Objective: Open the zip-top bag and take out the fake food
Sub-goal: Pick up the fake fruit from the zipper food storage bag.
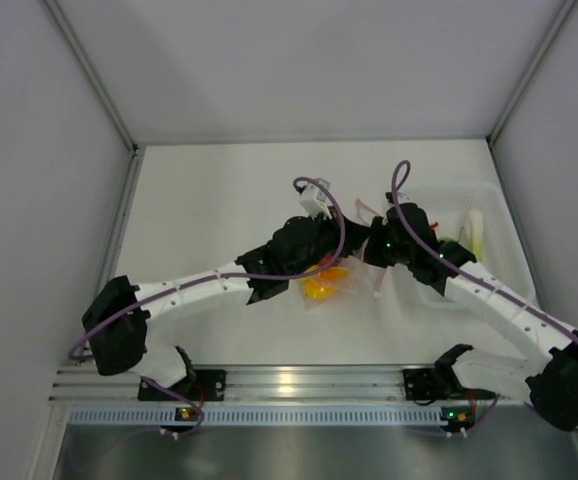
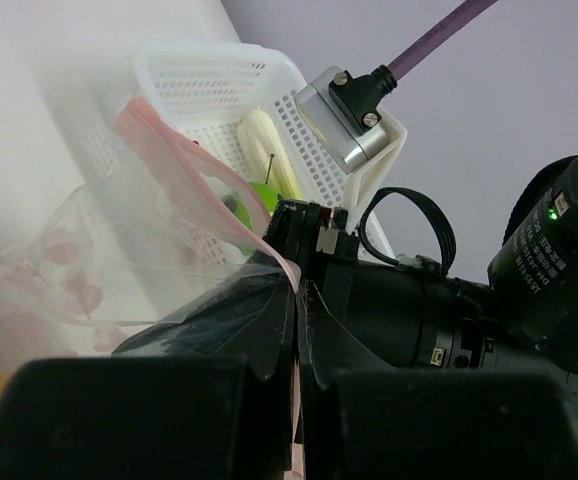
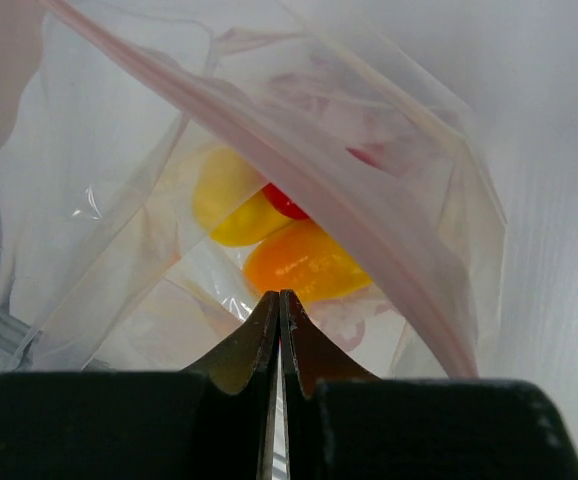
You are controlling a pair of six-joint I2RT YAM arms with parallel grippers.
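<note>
A: Why is the zip-top bag (image 3: 109, 190) gripped by one lip?
B: So that its mouth can be drawn apart, it is judged. The right gripper (image 3: 279, 305) is shut on nothing at the open mouth, the left gripper (image 2: 297, 295) is clamped on one lip.
A: And the fake food (image 3: 299, 262)?
B: Yellow, orange and red pieces are seen inside the bag, mid-table, just before the tray (image 2: 189, 60).

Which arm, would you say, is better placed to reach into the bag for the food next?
Probably right: the right fingers face straight into the zip-top bag, its mouth open and the fake food just ahead, while the left fingers pinch the zip strip.
</note>
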